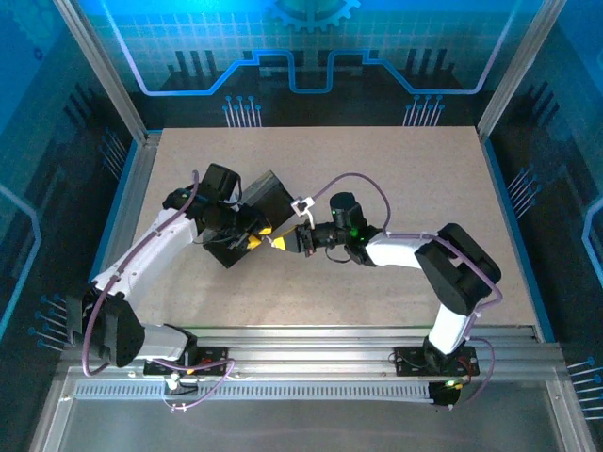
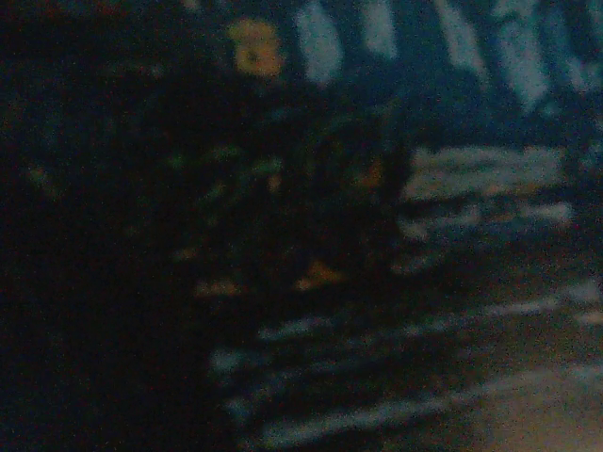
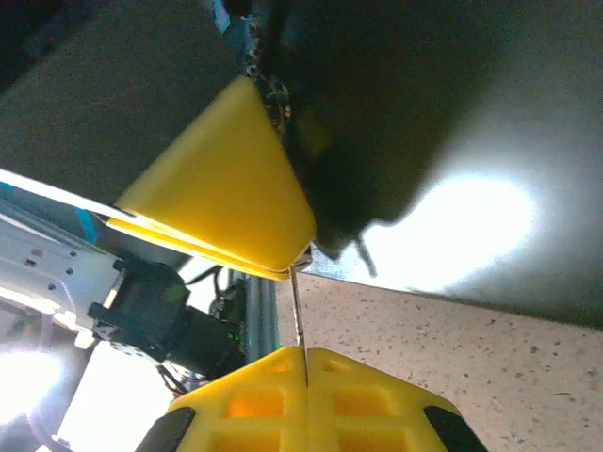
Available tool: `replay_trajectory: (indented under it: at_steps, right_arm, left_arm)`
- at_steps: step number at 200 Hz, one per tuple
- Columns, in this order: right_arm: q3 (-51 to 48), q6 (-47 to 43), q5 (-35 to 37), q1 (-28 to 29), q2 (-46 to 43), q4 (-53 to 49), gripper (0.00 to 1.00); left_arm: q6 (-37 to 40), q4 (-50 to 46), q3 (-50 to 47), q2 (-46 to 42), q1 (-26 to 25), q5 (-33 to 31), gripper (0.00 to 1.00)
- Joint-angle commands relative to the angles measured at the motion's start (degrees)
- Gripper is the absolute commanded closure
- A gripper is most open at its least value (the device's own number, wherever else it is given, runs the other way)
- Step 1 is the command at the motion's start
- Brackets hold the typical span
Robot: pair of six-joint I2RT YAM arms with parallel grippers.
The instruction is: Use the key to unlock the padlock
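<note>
My right gripper point(image 3: 306, 363) is shut on the key point(image 3: 297, 315). The key is a thin silvery blade standing straight up from between the yellow fingertips. Its tip meets the underside of my left gripper's yellow fingers point(image 3: 226, 188), where a sliver of grey metal point(image 3: 303, 256) peeks out. This seems to be the padlock, and the rest of it is hidden. From above, the left gripper point(image 1: 256, 239) and right gripper point(image 1: 283, 243) meet tip to tip at the front of the black box point(image 1: 268, 193). The left wrist view is dark and blurred.
The black box is held tilted above the beige table point(image 1: 396, 179) by the left gripper, and its dark side point(image 3: 405, 104) looms over the right wrist camera. Bare tabletop lies to the right and behind. An aluminium rail point(image 1: 311, 344) runs along the near edge.
</note>
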Motion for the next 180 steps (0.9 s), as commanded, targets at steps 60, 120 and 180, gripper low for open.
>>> replay_trajectory:
  at_steps: [60, 120, 180]
  right_arm:
    - [3.29, 4.10, -2.17, -1.01, 1.04, 5.58, 1.00]
    - [4.15, 2.88, -0.05, 1.27, 2.67, 5.43, 1.00]
    - [2.47, 3.37, 0.67, 1.56, 2.81, 10.87, 1.00]
  left_arm:
    - [4.68, -4.89, 0.28, -2.83, 1.78, 3.41, 1.00]
    - [2.36, -2.37, -0.87, -3.57, 3.27, 6.26, 1.00]
    - [1.19, -1.02, -2.26, -4.81, 5.31, 8.96, 1.00]
